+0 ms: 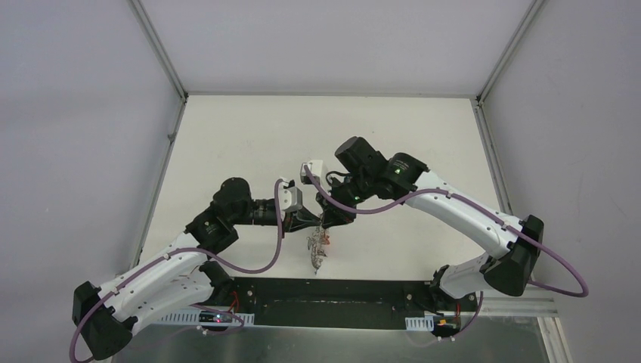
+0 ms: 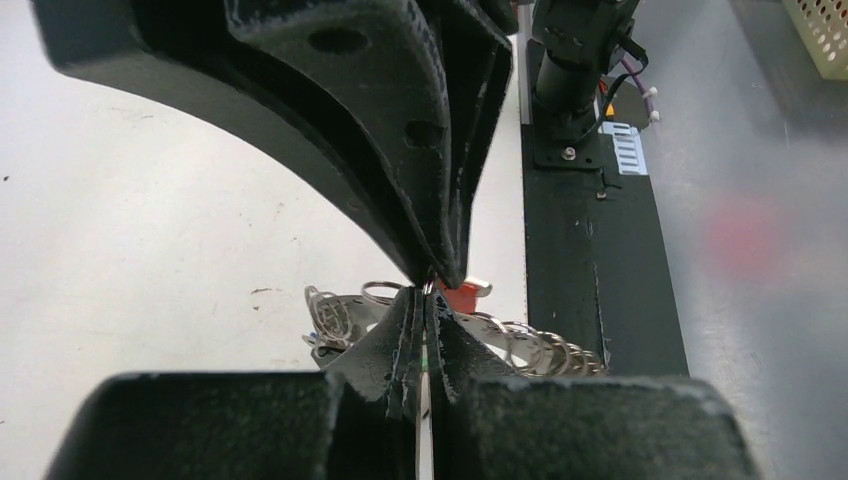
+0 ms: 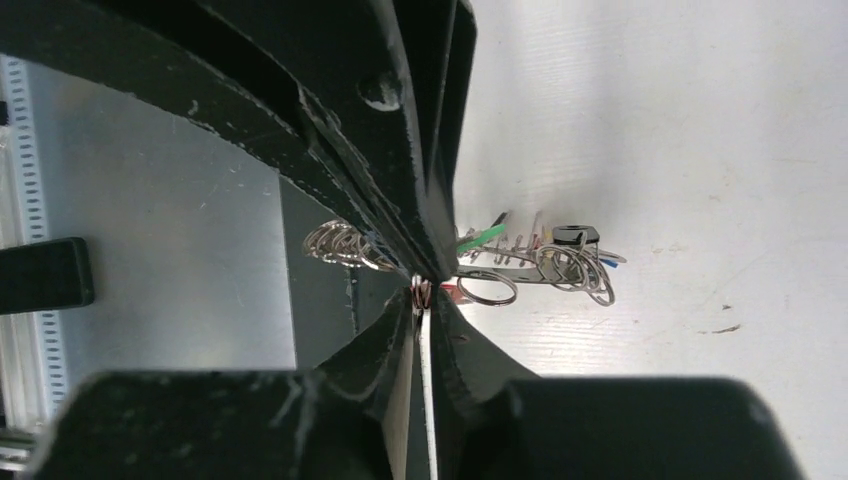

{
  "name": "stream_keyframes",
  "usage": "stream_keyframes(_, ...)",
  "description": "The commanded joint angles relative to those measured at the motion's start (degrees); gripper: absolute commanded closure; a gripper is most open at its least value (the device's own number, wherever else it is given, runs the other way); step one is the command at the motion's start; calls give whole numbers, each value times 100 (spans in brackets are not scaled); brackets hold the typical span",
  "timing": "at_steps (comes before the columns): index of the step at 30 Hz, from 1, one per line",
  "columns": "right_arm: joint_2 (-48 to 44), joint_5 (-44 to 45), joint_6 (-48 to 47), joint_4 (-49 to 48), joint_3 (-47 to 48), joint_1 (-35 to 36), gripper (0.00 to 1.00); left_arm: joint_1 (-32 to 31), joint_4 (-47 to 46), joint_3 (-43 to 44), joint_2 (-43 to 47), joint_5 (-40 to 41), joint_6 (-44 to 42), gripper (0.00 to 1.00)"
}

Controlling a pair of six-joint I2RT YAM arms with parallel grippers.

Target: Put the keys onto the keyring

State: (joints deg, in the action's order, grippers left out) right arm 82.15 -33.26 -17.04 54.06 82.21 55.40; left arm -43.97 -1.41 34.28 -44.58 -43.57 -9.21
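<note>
Both grippers meet fingertip to fingertip over the middle of the table. The keyring hangs or lies just below them, a grey metal ring edged with wire loops; it also shows in the left wrist view and the right wrist view. My left gripper is shut on a thin wire loop at the ring's rim. A red tag sits right behind its tips. My right gripper is shut on a small wire loop. A sliver of blue tag shows at the ring's far end. The key blades are hidden.
Green and black tags stick out from the keyring. The black base rail runs along the near table edge, close to the keyring. White walls enclose the left, far and right sides.
</note>
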Motion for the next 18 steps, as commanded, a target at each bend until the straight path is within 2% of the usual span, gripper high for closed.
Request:
stream_keyframes(1, -448, 138, 91, -722, -115, 7, 78, -77, -191, -55, 249, 292, 57, 100)
stream_keyframes(4, -679, 116, 171, -1084, -355, -38, 55, -77, -312, -151, 565, 720, 223, 100)
stream_keyframes(6, -831, 79, 333, -1425, -526, -101, 45, -76, -578, -324, 893, 984, 310, 100)
stream_keyframes(10, -1132, -470, 730, -2093, -901, -487, 42, -76, -1227, -686, 1352, 1329, 517, 100)
stream_keyframes(13, -1433, -1030, 1131, -2953, -1352, -797, 43, -72, -1820, -945, 1523, 1373, 705, 100)
stream_keyframes(18, -1866, -1567, 1589, -4222, -2028, -873, 45, -75, -2870, -1261, 1543, 1242, 992, 100)
